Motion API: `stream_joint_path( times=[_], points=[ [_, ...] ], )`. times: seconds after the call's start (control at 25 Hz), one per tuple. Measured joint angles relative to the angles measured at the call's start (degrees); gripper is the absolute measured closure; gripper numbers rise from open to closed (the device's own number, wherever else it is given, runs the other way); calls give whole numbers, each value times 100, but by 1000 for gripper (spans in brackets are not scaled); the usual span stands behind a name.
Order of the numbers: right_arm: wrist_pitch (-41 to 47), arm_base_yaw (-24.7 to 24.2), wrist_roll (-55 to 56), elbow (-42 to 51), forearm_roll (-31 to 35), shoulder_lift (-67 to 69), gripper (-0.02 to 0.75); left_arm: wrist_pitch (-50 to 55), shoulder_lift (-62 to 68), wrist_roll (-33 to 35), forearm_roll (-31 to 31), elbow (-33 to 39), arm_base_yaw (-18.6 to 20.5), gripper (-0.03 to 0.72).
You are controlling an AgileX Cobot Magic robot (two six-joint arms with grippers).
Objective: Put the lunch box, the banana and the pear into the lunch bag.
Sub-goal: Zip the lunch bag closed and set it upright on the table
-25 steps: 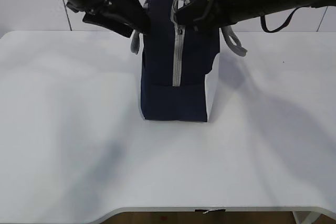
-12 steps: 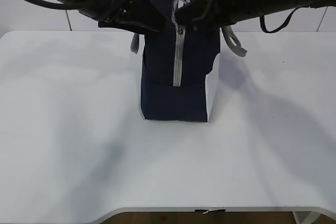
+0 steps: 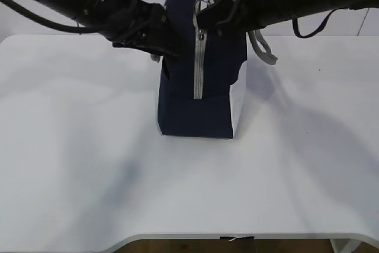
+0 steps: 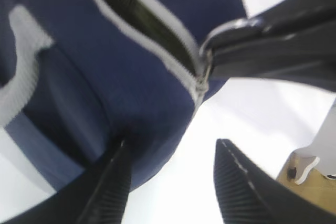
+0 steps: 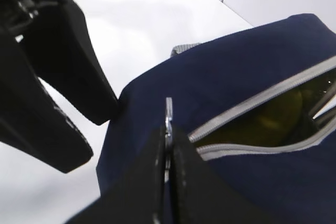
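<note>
- The lunch bag (image 3: 201, 81) stood upright mid-table, toward the far edge.
- Right gripper (image 5: 167, 145) was clenched on the zipper's ring pull (image 5: 168, 113) — zipper partly open.
- Left gripper (image 4: 168, 174) was spread, one finger against the bag's left side.

My left gripper (image 4: 170, 182) has its jaws standing apart, one finger (image 4: 107, 187) pressed against blue fabric, the other free. My right gripper (image 5: 167, 145) has its jaws pinched tight on a thin metal ring pull (image 5: 168, 113) sticking up between the tips. Both arms reach inward at a slant
</note>
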Motion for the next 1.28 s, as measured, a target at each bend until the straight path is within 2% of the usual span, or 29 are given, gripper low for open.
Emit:
stream_joint_path(
  times=[0.24,0.44,0.52,0.92,1.0,1.12,1.28],
  points=[
    [4,0,0,0,5,9,731,-508,0,268,-95,600,-8,295],
    [4,0,0,0,5,9,731,-725,5,1148,-980,696,-8,295],
    [4,0,0,0,5,9,731,-782,5,1354,-1146,696,-8,295],
    [4,0,0,0,13,9,731,-1223,5,1591,-1410,696,-12,303],
    [4,0,0,0,13,9,731,-1285,5,1606,-1483,696,-21,347],
    [4,0,0,0,17,9,731,-1356,5,1666,-1536,696,-21,485],
    [4,0,9,0,26,9,731,-1356,5,1738,-1549,696,-21,631]
  ],
)
